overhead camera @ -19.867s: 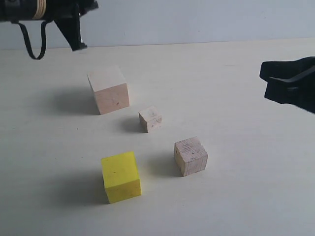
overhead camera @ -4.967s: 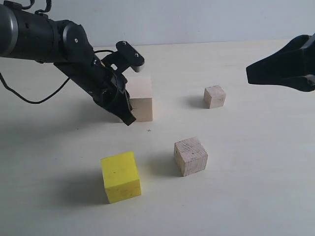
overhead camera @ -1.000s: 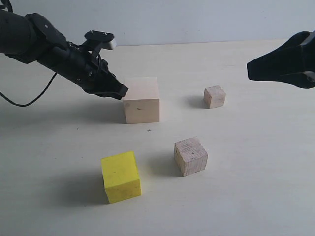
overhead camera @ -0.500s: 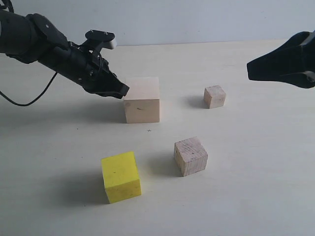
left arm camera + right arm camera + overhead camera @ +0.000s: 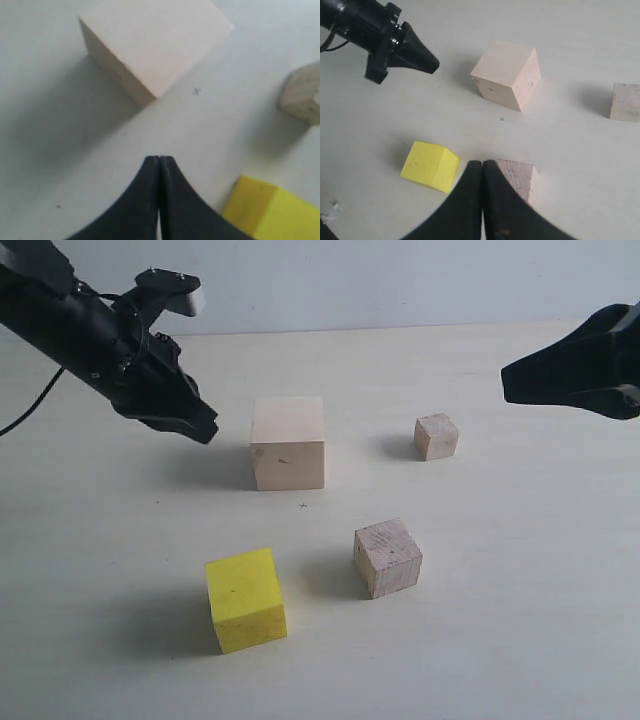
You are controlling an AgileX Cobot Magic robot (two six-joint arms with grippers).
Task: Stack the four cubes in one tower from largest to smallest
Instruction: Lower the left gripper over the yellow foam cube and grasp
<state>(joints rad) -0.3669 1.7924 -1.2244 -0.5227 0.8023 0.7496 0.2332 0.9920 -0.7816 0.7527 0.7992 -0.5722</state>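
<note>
Big pink cube (image 5: 288,442) and tiny pale cube (image 5: 437,436) are sitting nearer the desk's (image 5: 530,640) wall edge, yellow cube (image 5: 246,599) and grainy cube (image 5: 387,557) farther out. Left fingers (image 5: 203,427) and right fingers (image 5: 512,381) are pressing tightly together, holding nothing

Four cubes stand singly on the table (image 5: 520,570), none touching another. The largest cube (image 5: 287,443) sits at mid-table towards the back. The smallest cube (image 5: 437,436) lies to its right, in the same row, well apart. The third cube (image 5: 387,558) stands nearer the front, between those two in line and forward of both. The second cube (image 5: 246,599) is front-most, left of the third and forward of the largest. The left gripper (image 5: 203,428) hangs just left of the largest cube, clear of it. The right gripper (image 5: 508,382) hangs right of the smallest, in front of it.
</note>
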